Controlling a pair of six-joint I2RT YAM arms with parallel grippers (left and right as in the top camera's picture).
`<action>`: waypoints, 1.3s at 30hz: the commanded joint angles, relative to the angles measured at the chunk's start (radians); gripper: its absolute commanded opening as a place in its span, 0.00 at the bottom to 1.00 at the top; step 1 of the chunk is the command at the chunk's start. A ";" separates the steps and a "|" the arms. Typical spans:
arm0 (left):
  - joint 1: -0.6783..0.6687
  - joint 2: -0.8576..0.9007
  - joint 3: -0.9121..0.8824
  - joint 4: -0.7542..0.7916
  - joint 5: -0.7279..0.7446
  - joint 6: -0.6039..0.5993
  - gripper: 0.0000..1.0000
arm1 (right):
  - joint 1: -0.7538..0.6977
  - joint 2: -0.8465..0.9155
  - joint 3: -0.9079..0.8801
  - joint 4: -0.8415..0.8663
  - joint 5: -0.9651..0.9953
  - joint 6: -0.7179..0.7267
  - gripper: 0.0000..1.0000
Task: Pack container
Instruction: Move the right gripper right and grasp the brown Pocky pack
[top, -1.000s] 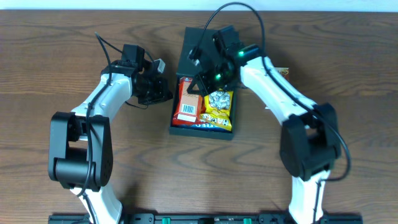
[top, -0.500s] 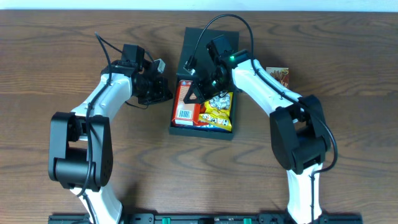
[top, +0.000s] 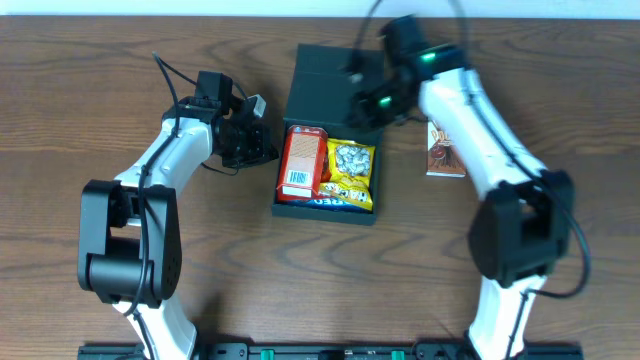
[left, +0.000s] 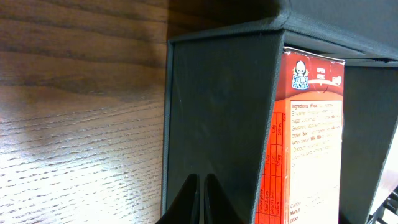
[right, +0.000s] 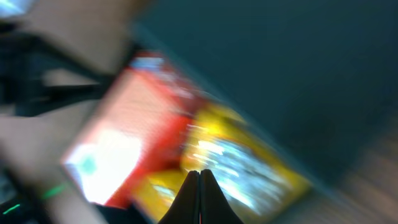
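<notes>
The container (top: 296, 92) is a dark square box with its flap lid open at the back. An orange-red carton (top: 303, 160) and a yellow snack pack (top: 350, 172) lie side by side in it. My left gripper (top: 264, 146) is shut and empty, its tips (left: 201, 178) against the box's outer left wall (left: 217, 118); the carton (left: 311, 124) shows over that wall. My right gripper (top: 365, 106) is shut and empty above the box's back right part. Its wrist view is blurred, with the tips (right: 199, 173) over the yellow pack (right: 242, 162).
A brown snack pack (top: 443, 148) lies on the wooden table (top: 560, 120) to the right of the box, beside my right arm. A blue pack edge (top: 330, 203) shows at the box's front wall.
My right gripper has pulled back from over the carton inside the box toward the back right, uncovering the brown pack on the table. The left arm has not moved.
</notes>
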 joint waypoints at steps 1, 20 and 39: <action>0.003 0.012 -0.005 0.001 0.007 -0.011 0.06 | -0.070 -0.013 0.005 -0.072 0.387 0.035 0.01; 0.003 0.012 -0.005 0.006 0.006 -0.011 0.06 | -0.202 0.073 -0.197 0.022 0.507 0.106 0.99; 0.003 0.012 -0.005 0.008 0.006 -0.011 0.06 | -0.204 0.073 -0.350 0.233 0.464 0.231 0.82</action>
